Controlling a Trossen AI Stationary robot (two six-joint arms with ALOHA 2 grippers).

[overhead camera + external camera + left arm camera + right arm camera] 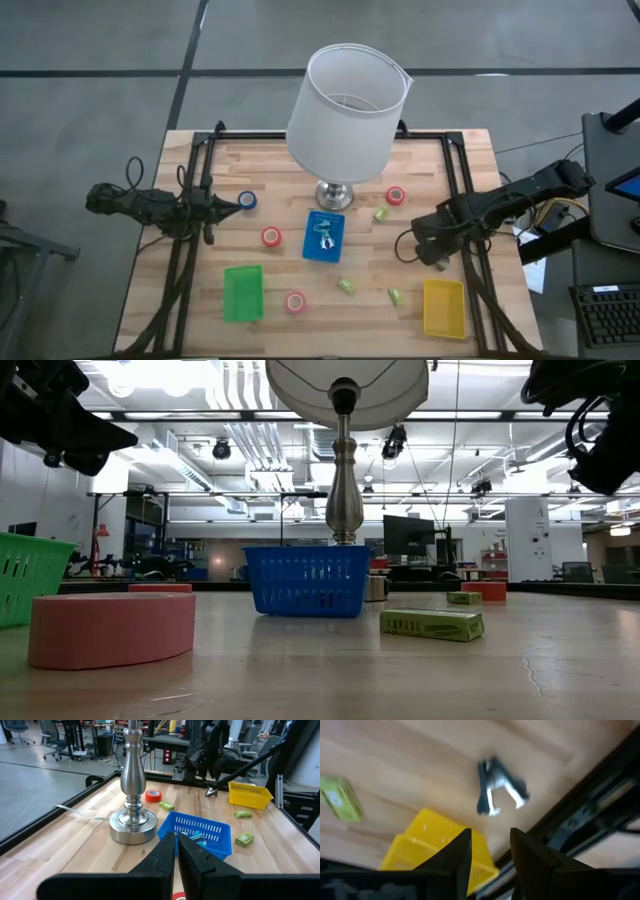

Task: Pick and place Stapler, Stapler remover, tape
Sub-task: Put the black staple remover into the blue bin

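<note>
Three red tape rolls and one blue roll lie flat on the table. A blue bin by the lamp base holds a small metal stapler remover. A second stapler remover lies on the wood beside the yellow bin. My right gripper hovers open above it, touching nothing. My left gripper is shut and raised near the blue roll, pointing at the blue bin. Small green boxes lie scattered.
A table lamp with a white shade and metal base stands at the table's middle, over the blue bin. A green bin sits near the front left, the yellow bin front right. Black frame rails line the table's sides.
</note>
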